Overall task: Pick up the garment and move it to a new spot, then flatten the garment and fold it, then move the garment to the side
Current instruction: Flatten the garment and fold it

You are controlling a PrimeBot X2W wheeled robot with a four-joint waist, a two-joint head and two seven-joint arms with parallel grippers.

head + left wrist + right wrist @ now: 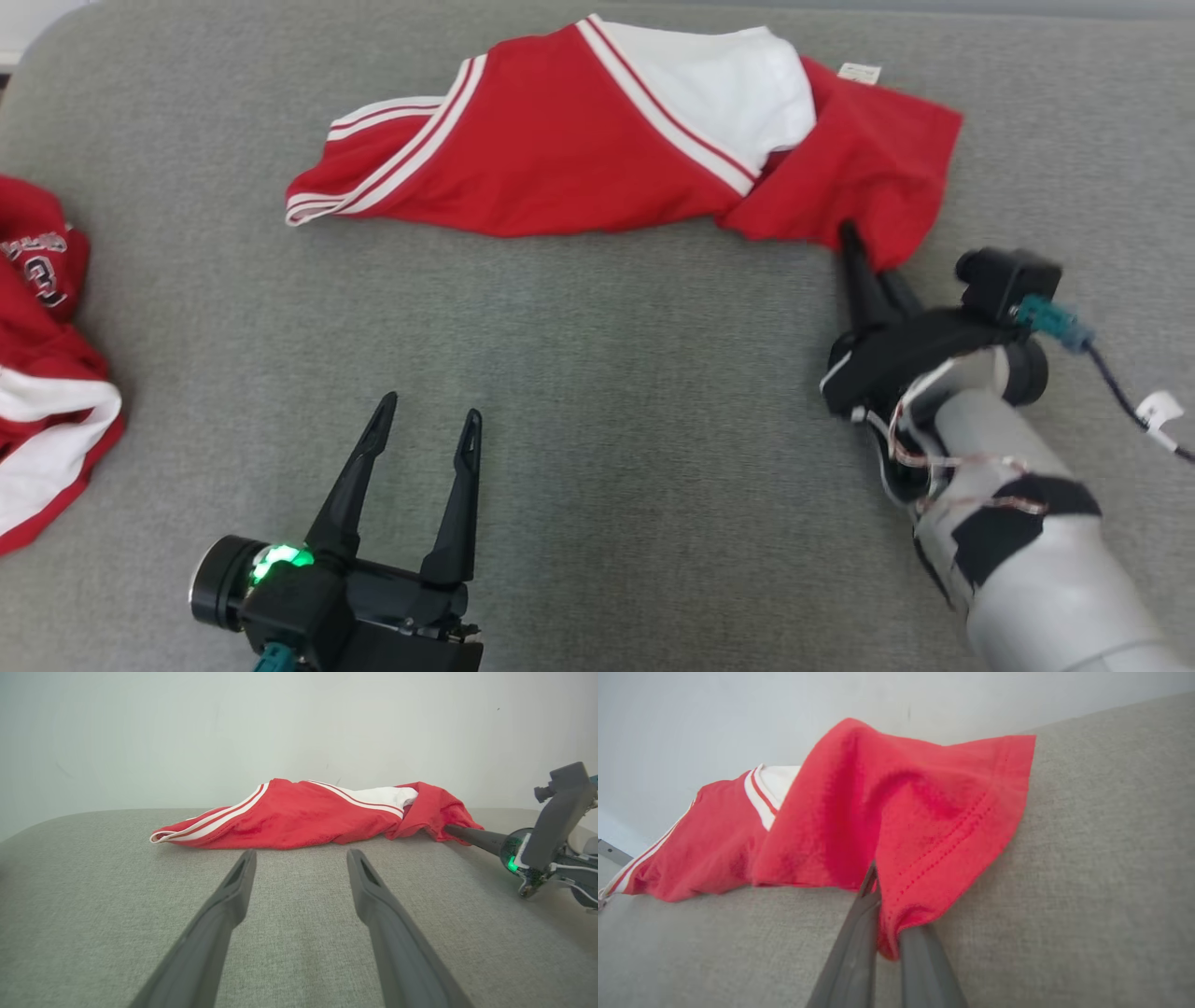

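Right gripper (857, 245): I have it clenched on the garment (560, 159) hem, the nearest free edge for lifting.
Left gripper (431, 418): splayed, empty, parked clear.

I locate the garment (579, 149) across the far half of the padded surface (616, 392), stretched left to right. My right gripper (854, 238) sits at its near right corner, with the hem between its fingers. My left gripper (431, 411) is nearer to me, left of centre, well apart from the garment. A second garment (42, 373) lies at the surface's left edge.
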